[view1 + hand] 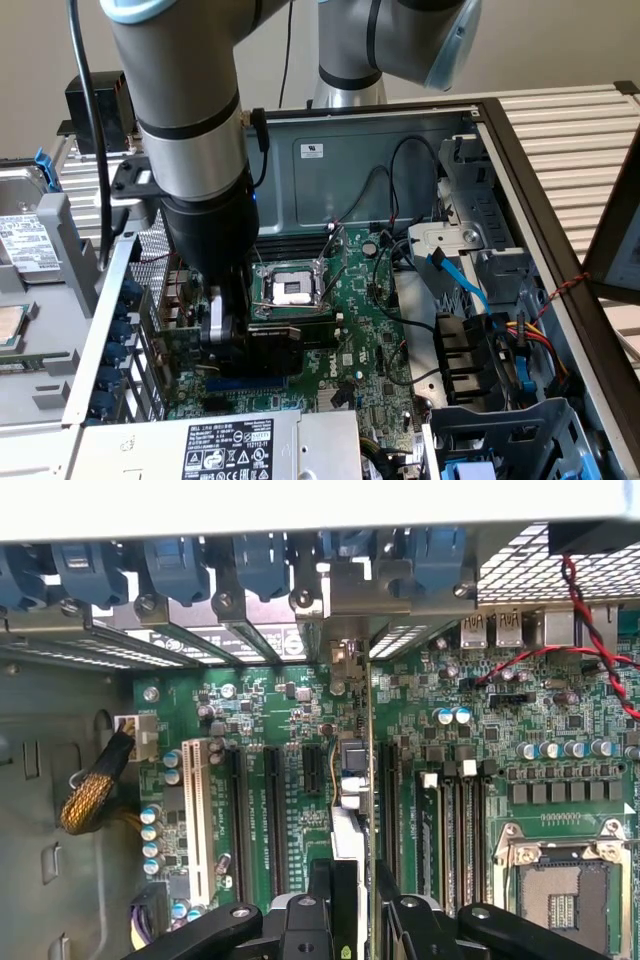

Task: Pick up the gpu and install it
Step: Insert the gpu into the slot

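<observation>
The arm reaches down into the open computer case, with the gripper low over the motherboard. The jaws are partly closed and clamp the gpu from both sides. In the exterior view, the gpu appears as a black block just beside the CPU socket, on the side nearer the power supply. In the wrist view, the gripper holds the gpu on edge, so that the card appears as a thin upright strip between the black fingers. The card runs parallel to the black expansion slots and lies between them and the memory slots. Its far end points toward the rear wall with the blue latches. Whether the card edge is seated in a slot cannot be determined.
</observation>
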{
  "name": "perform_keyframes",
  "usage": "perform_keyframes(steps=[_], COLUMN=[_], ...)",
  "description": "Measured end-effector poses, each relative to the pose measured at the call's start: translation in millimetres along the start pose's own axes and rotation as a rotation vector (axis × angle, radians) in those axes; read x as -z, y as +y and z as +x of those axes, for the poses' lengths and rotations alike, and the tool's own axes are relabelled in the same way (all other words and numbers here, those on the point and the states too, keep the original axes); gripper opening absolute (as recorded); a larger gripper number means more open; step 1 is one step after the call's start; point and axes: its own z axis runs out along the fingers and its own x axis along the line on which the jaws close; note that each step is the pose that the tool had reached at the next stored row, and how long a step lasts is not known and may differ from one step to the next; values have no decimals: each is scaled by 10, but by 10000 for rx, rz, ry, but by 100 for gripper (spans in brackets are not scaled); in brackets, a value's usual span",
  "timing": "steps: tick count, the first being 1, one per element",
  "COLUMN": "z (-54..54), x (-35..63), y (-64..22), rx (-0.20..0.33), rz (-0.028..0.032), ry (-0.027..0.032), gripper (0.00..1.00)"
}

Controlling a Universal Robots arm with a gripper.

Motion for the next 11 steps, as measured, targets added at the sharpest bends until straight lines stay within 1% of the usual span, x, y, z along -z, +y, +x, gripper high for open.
perform_keyframes(steps=[11], z=[0], x=[-12], y=[0], rx=[11], rz=[0], ry=[-1], gripper=[27])
